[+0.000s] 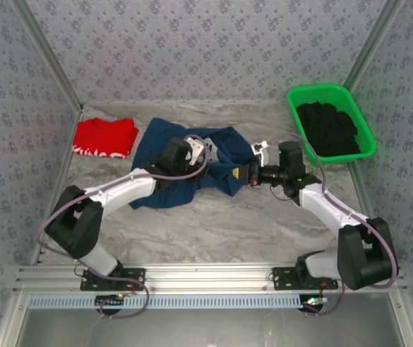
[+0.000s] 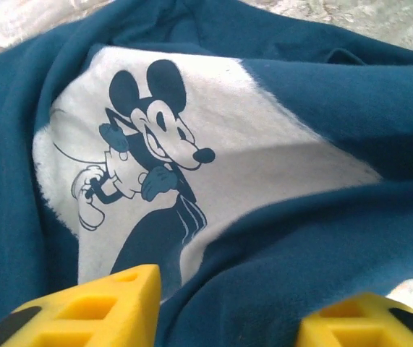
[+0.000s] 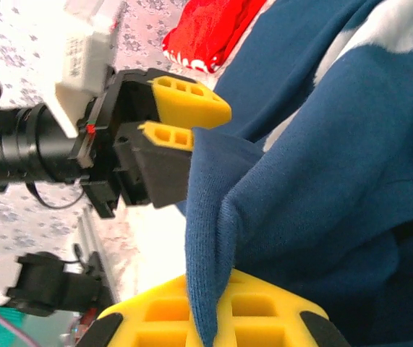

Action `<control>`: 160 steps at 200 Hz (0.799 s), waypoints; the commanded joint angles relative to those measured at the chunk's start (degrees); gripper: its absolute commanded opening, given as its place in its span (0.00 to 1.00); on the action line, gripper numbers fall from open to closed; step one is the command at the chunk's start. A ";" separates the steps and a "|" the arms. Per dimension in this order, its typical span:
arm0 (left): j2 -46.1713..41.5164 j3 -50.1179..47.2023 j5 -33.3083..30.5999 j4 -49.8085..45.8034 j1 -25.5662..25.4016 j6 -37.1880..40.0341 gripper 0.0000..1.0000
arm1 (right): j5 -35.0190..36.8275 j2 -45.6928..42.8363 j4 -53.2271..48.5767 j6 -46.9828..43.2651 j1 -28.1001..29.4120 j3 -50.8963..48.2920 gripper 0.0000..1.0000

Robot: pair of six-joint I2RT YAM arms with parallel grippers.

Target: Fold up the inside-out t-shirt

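Observation:
The inside-out t-shirt [image 1: 159, 148] is dark navy cloth, lying crumpled at the middle back of the table. A white patch with a cartoon mouse print [image 2: 163, 173] shows on it in the left wrist view. My left gripper [image 1: 195, 150] sits over the shirt's middle. Its yellow fingertips [image 2: 98, 311] stand apart, with a blue fold lying just beyond them. My right gripper [image 1: 252, 174] is at the shirt's right edge, shut on a pinched fold of the navy cloth [image 3: 217, 217]. The left gripper [image 3: 181, 119] is close by in the right wrist view.
A red folded garment [image 1: 105, 136] lies at the back left beside the shirt. A green basket [image 1: 365, 134] holding black clothing [image 1: 328, 129] stands at the back right. Patterned walls close in the table on three sides.

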 commanded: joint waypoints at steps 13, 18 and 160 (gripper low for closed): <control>-9.47 -4.09 -4.77 0.29 -4.94 -0.62 0.49 | -5.50 2.39 4.25 10.29 -0.77 0.45 0.00; -10.44 -4.67 -4.87 0.03 -5.40 -0.91 0.50 | -5.46 2.62 4.66 11.11 -0.80 0.57 0.00; 4.98 1.22 8.31 4.93 -8.87 -0.61 0.37 | -5.90 4.48 4.69 16.55 -4.14 3.27 0.00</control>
